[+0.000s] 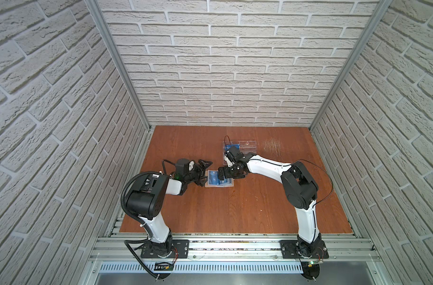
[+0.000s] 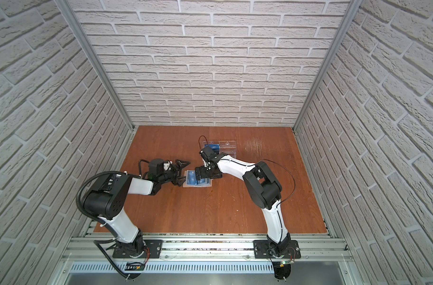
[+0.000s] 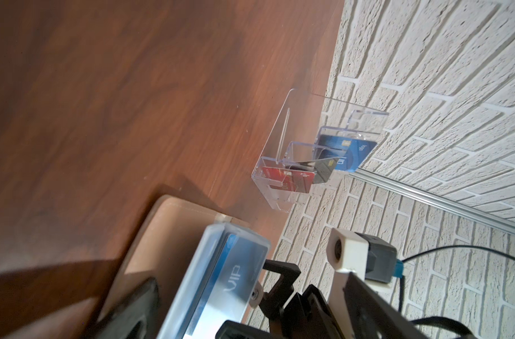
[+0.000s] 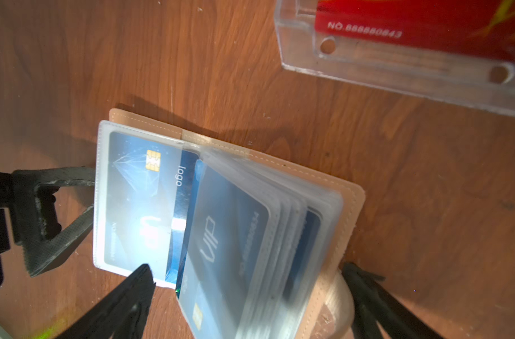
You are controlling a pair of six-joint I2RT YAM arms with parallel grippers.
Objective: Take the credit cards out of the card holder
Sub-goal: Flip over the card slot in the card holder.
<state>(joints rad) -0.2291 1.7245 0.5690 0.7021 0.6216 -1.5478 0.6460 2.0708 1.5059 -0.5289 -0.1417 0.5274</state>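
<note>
Shows the card holder (image 1: 214, 182) lying open on the wooden surface (image 1: 235, 214), blue credit cards (image 4: 138, 199) tucked in its frosted sleeves. Finds right jaws spread wide, straddling the fanned sleeves, one tip over the flat page. Places left jaws, also apart, at the holder's edge nearest the left arm.

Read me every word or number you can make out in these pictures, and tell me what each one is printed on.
"NO.888880843", last digits unsure: red card in the clear rack.
"logo" and "VIP": flat blue card in the card holder.
"VIP": raised blue card; its small print is too blurred to read.
"logo", faint: rack's blue card.
</note>
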